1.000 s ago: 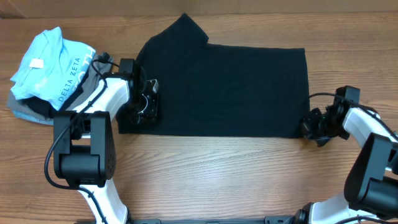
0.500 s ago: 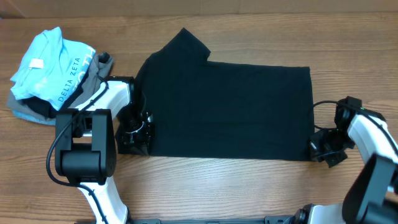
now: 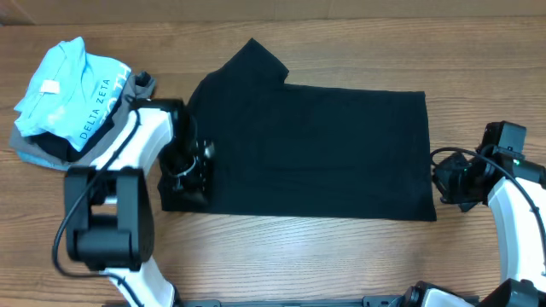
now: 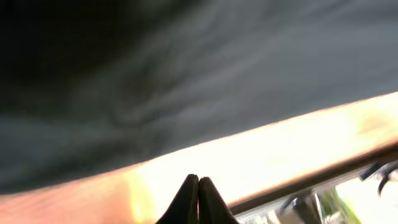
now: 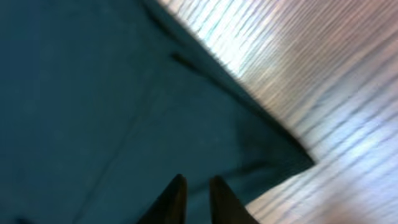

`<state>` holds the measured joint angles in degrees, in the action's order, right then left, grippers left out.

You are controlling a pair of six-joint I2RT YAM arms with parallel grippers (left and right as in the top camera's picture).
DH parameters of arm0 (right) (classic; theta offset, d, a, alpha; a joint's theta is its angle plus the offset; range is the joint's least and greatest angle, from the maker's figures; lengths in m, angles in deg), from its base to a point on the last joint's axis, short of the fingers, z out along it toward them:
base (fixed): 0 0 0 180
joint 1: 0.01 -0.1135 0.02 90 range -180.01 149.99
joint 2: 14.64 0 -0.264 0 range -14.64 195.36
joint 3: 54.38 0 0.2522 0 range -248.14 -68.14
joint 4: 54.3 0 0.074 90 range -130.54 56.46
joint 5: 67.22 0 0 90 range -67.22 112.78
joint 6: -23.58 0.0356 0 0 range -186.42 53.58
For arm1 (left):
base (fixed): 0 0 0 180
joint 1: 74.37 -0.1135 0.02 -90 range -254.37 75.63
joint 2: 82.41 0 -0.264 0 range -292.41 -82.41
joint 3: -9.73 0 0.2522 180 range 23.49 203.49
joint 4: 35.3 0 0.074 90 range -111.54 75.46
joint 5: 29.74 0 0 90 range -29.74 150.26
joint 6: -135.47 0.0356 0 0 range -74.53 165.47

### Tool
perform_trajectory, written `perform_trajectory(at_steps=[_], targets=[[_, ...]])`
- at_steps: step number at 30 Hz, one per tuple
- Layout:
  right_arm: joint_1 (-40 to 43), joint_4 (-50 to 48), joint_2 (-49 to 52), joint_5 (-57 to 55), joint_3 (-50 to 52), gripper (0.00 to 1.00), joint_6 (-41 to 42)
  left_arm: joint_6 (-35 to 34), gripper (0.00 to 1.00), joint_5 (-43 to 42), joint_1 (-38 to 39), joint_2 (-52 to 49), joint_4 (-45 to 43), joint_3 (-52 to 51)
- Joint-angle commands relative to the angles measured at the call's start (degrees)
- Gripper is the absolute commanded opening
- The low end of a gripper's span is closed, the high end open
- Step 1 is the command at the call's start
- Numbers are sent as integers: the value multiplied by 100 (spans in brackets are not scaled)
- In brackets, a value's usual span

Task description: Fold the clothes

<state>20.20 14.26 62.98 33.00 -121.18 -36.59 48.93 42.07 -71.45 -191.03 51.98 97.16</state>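
Observation:
The clothes are one black T-shirt [image 3: 316, 136], lying flat across the middle of the table with one sleeve pointing to the far side. My left gripper [image 3: 189, 175] hangs over its near left corner. In the left wrist view its fingertips [image 4: 199, 180] are pressed together with nothing between them, and the dark cloth [image 4: 155, 74] lies beyond. My right gripper [image 3: 445, 182] is just off the shirt's right edge. In the right wrist view [image 5: 198, 179] a narrow gap shows between the tips, empty, above the shirt's near right corner [image 5: 273, 155].
A light blue shirt lettered "DELTA ZETA" [image 3: 68, 89] lies on a grey folded garment [image 3: 34, 153] at the far left. Bare wooden table [image 3: 299, 256] runs along the front. The table's edge [image 4: 311, 180] shows in the left wrist view.
The shirt slid a little toward the front and right, then stopped. My right gripper opened slightly and backed off to the right. The left gripper's fingers closed together.

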Motion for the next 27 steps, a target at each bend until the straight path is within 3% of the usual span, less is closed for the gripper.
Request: perform_trajectory(at_steps=[1, 5, 14, 20, 27], targets=[[4, -42, 61, 599, -131, 13, -177, 166, 4, -251, 22, 380, -553, 192], [4, -101, 407, 680, -33, 7, -177, 59, 4, -205, 83, 374, -1423, -50], [4, -501, 1373, 957, 192, 4, -293, -1012, 4, 634, 260, 374, -2002, -1097], [4, -706, 1781, 857, 234, 4, -258, -2120, 4, 1123, 203, 374, -2579, -1969], [20, -896, 2127, 330, 844, 4, 584, -2986, 4, 1117, 74, 374, -2608, -2483]])
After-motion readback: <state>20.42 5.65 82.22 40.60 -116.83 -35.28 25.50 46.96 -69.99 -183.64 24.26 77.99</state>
